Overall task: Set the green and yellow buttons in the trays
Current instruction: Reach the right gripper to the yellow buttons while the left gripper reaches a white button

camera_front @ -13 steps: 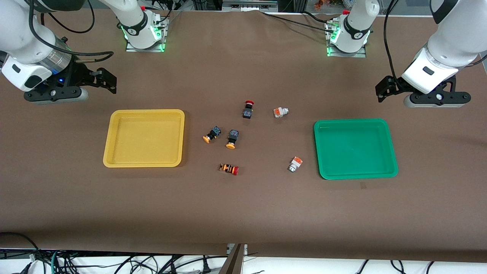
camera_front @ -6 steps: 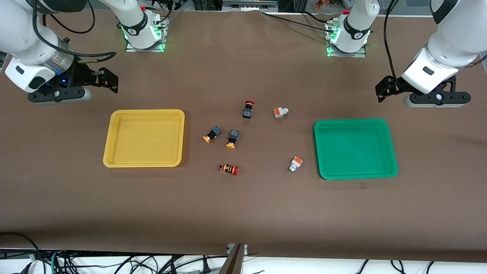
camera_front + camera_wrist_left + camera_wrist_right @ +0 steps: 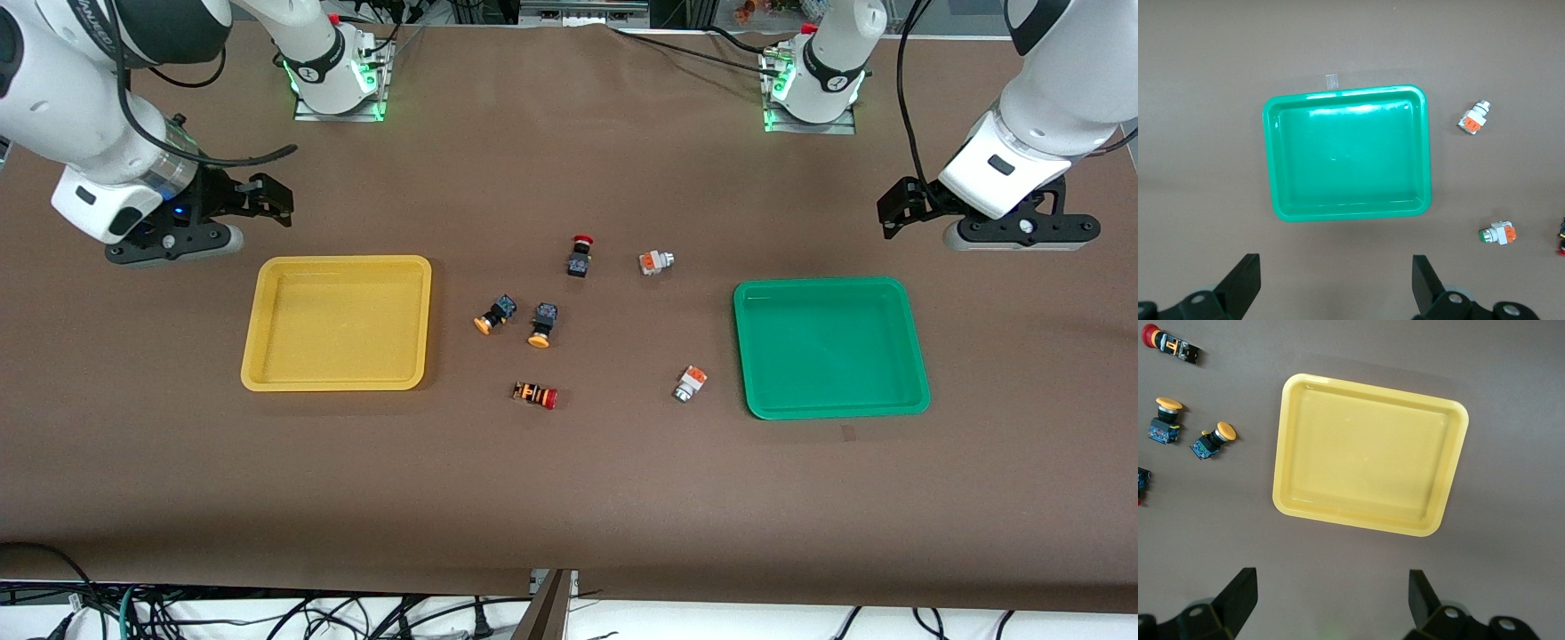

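Observation:
Two black switches with orange-yellow caps lie mid-table beside the yellow tray, which is empty. One white-and-silver switch with an orange block lies farther from the front camera, another nearer, beside the empty green tray. My right gripper is open and empty, up in the air by the yellow tray's corner at the right arm's end of the table; its wrist view shows the tray and both yellow-capped switches. My left gripper waits open, beside the green tray.
A black switch with a red cap stands near the white switch that is farther from the camera. An orange-striped switch with a red cap lies nearer the camera than the yellow-capped pair. Brown cloth covers the table.
My right arm has moved toward the middle of the table and a little lower, closer to the yellow tray. The left arm and all objects have not moved.

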